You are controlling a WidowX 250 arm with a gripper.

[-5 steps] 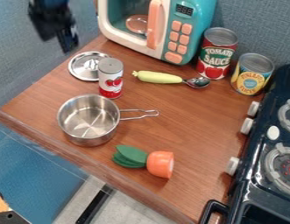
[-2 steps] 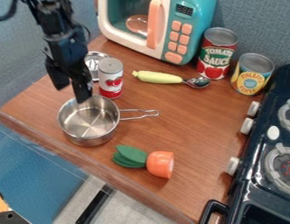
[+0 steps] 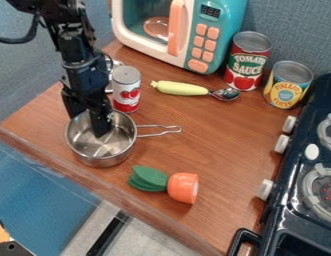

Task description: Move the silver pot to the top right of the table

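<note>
The gripper (image 3: 87, 124) is set wide, its 2 fingers (image 3: 101, 124) apart at the far part of the silver pot (image 3: 101, 161); 1 fingertip extends inside. The pot rests upright on the left part of the table (image 3: 218, 135), handle (image 3: 159, 131) pointing right, near 1 red-and-white can (image 3: 126, 92).

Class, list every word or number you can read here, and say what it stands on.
"TOMATO SAUCE": red can.
"PINEAPPLE SLICES", slightly blurred: yellow can.
Display on the microwave: digits, too small to read surely.
Cherry can: no readable words.
Any other marks: too small or blurred to read.
</note>
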